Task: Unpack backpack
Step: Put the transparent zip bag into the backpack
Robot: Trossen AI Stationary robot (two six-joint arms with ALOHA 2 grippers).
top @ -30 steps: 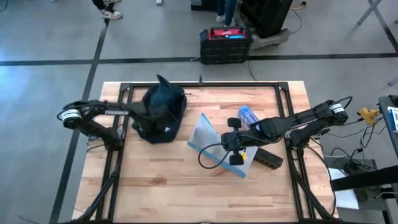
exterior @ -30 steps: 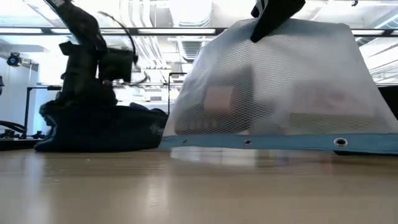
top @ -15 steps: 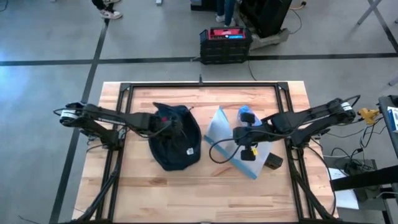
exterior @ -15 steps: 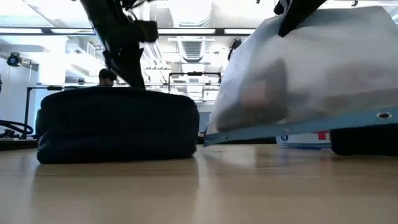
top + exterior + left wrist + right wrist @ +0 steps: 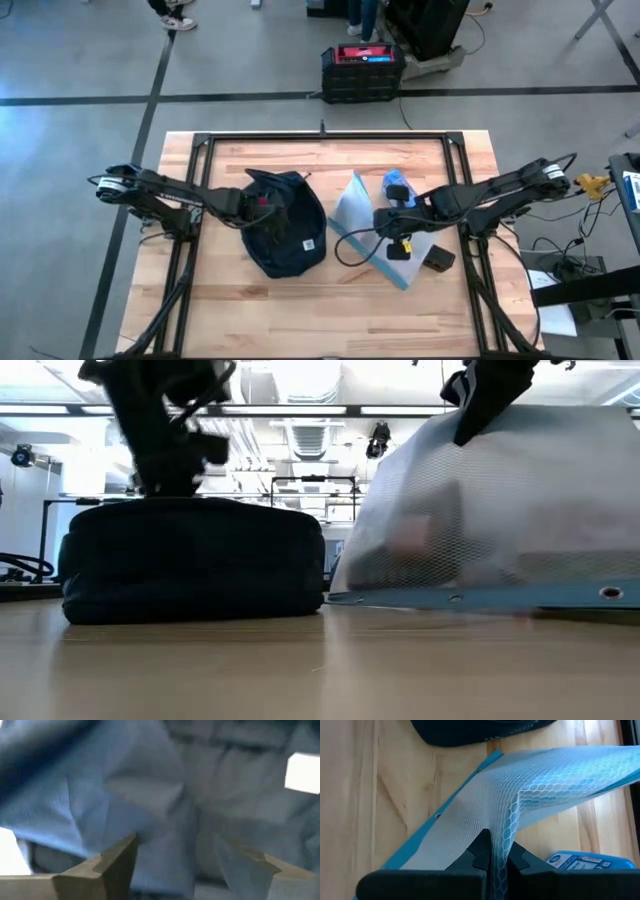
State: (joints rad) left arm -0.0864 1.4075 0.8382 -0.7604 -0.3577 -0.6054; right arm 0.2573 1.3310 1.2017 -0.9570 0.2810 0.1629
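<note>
The dark navy backpack [image 5: 287, 234] lies flat on the wooden table left of centre, its pale logo tag [image 5: 309, 243] facing up; it also shows in the low view [image 5: 190, 560]. My left gripper [image 5: 262, 206] stands open over its far-left part, blue fabric [image 5: 170, 805] close under the fingers. My right gripper [image 5: 388, 222] is shut on a white mesh zip pouch with blue trim [image 5: 362, 212], right of the backpack. The pouch's blue lower edge [image 5: 480, 597] sits at the table top. My left gripper: its open fingers [image 5: 117, 867] stand on either side of backpack fabric; whether they touch it I cannot tell. My right gripper pinches a raised fold of the pouch's mesh [image 5: 504, 831] between its two fingers, slanting down from above. The pouch hangs below it like a tent, its blue-trimmed edge [image 5: 445, 805] low at the table.
A blue-and-white packet [image 5: 397, 185] lies beyond the pouch and a small black object [image 5: 438, 258] at its right. Black frame rails [image 5: 330, 137] border the table. A black box with a red top [image 5: 362, 68] stands on the floor behind.
My left gripper has moved a little toward the table's right edge with the backpack, which has gone from a bunched heap at the far left to lying flat nearer the centre. My right gripper has carried the mesh pouch a little toward the right edge.
</note>
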